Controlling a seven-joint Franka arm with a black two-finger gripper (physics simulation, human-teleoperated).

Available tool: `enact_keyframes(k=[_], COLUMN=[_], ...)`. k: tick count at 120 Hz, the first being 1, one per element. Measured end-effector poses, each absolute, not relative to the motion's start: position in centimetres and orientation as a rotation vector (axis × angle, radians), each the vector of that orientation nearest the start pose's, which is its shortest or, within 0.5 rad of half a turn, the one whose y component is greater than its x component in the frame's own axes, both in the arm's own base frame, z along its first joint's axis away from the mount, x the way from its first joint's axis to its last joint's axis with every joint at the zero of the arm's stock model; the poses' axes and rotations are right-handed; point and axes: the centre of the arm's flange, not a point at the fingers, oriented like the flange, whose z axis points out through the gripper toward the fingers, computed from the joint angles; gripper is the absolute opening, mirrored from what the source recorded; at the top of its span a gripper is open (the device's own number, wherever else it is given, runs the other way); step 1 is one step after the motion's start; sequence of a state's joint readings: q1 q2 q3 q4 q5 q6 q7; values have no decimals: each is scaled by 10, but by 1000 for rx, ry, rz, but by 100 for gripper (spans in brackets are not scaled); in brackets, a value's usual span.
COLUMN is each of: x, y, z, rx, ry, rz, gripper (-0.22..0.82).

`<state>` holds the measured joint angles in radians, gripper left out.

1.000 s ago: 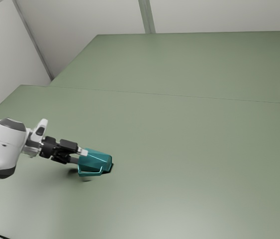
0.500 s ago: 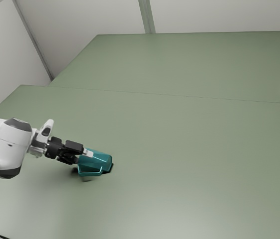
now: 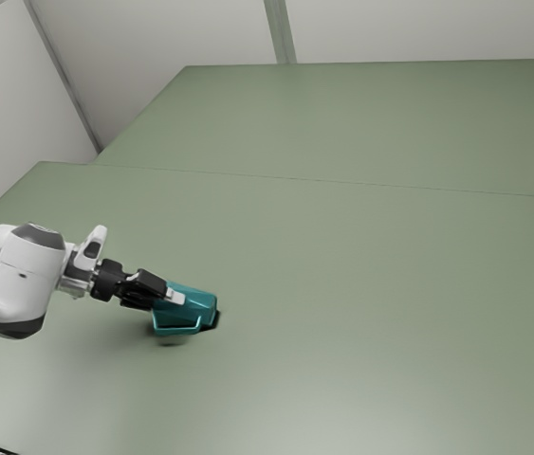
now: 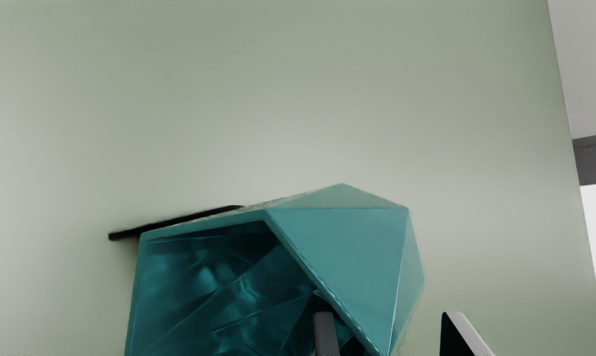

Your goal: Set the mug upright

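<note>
I have a broad, plain green tabletop (image 3: 361, 313) before me. My black two-finger gripper (image 3: 174, 298) is spread at the mouth of a glossy, faceted teal mug (image 3: 196, 309), one finger inside it, the other outside, apart from its wall. The mug lies on its side on the tabletop.

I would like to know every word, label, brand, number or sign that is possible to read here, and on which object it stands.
There is no readable text on the mug, the gripper or the table.
White arm: one small dark mark, too small to tell if it is lettering.
</note>
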<state>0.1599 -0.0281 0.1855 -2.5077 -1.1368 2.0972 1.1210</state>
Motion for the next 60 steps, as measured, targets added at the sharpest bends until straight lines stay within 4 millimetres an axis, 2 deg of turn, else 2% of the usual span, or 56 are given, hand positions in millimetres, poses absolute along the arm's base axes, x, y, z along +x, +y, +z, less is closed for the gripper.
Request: enact_keyframes(k=[13,24,41,60], x=[427,427,431,436], y=[110,111,106,90], z=[286,288,296,317], rx=[2265,2274,2291,2290], ry=[38,35,7,-61], rz=[393,400,416,457], gripper=[-1,-7,-13,-16])
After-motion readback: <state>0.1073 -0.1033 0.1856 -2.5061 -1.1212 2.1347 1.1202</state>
